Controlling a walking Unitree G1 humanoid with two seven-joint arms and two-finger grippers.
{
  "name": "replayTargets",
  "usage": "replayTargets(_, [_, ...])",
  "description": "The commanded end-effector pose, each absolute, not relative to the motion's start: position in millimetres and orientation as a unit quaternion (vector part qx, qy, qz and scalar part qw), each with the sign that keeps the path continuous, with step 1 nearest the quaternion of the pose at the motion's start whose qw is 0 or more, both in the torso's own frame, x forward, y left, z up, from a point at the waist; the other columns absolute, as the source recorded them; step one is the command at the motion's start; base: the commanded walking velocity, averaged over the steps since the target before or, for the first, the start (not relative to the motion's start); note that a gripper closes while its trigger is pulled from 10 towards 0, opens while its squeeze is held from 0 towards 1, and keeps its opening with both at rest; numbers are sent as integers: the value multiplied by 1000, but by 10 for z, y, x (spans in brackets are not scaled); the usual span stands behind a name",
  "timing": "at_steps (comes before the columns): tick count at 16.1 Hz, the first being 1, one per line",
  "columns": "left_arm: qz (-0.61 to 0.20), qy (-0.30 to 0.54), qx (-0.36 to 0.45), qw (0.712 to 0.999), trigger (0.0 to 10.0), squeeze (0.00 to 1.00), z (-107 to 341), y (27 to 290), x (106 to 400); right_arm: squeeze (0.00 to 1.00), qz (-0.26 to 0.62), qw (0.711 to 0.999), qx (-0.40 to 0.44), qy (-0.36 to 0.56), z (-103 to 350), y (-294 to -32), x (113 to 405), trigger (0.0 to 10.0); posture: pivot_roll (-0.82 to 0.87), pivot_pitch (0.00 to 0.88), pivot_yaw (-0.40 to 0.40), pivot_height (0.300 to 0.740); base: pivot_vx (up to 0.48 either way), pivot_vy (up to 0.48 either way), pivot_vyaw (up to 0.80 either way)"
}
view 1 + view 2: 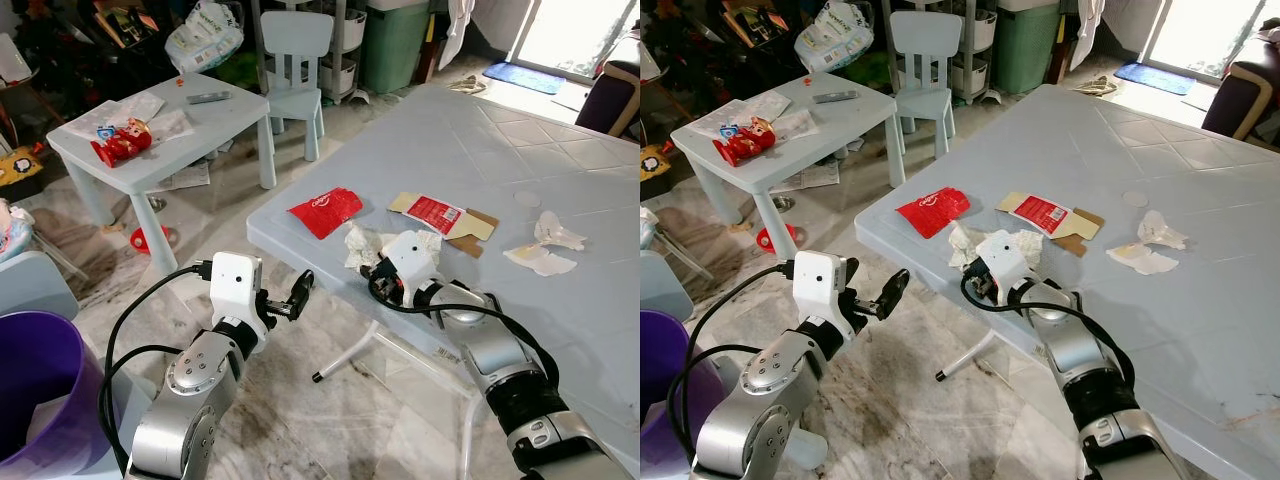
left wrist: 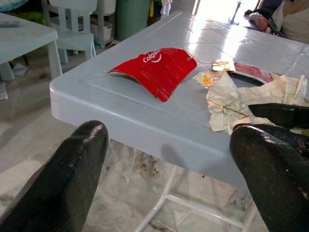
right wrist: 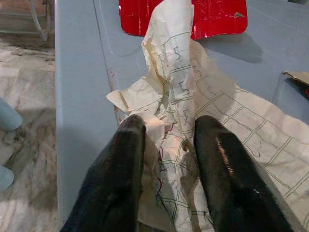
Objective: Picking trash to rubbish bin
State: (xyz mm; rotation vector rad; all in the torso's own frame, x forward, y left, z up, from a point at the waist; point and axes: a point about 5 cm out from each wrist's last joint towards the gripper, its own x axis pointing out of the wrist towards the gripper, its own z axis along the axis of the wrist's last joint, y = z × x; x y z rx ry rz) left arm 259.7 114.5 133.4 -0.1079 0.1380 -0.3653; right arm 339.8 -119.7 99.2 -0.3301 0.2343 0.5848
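A crumpled sheet of printed paper lies near the front left corner of the pale blue table. My right gripper rests on the table, shut on a bunched fold of this paper. Just beyond the paper lies a red wrapper. My left gripper hangs open in the air off the table's left front edge, holding nothing and facing the red wrapper. The purple rubbish bin stands on a small pale blue chair at my far left.
A flattened red and tan carton and white tissues lie further right on the table. A small table with a red packet and a pale chair stand behind on the left. Marble floor separates table and bin.
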Motion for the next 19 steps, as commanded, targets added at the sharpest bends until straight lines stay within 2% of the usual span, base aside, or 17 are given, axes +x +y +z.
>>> replayTargets(1, [-187, 64, -49, 979, 10000, 0, 1368, 1109, 2606, 0, 278, 936, -159, 148, 868, -1273, 3348, 0, 112, 77, -51, 740, 0, 0, 0])
replayTargets(11, [-188, 53, -47, 980, 10000, 0, 1401, 1087, 2665, 0, 207, 963, -131, 115, 1000, -1406, 3339, 0, 97, 60, -48, 740, 0, 0, 0])
replayTargets(16, [-178, 35, -35, 983, 10000, 0, 1455, 1111, 2738, 0, 136, 988, -68, 32, 1405, -1494, 3255, 0, 87, 53, -35, 740, 0, 0, 0])
replayTargets(19, [-166, 7, -40, 985, 10000, 0, 1562, 1118, 2845, 0, 115, 992, -38, -19, 1619, -1520, 3182, 0, 72, 51, -19, 740, 0, 0, 0])
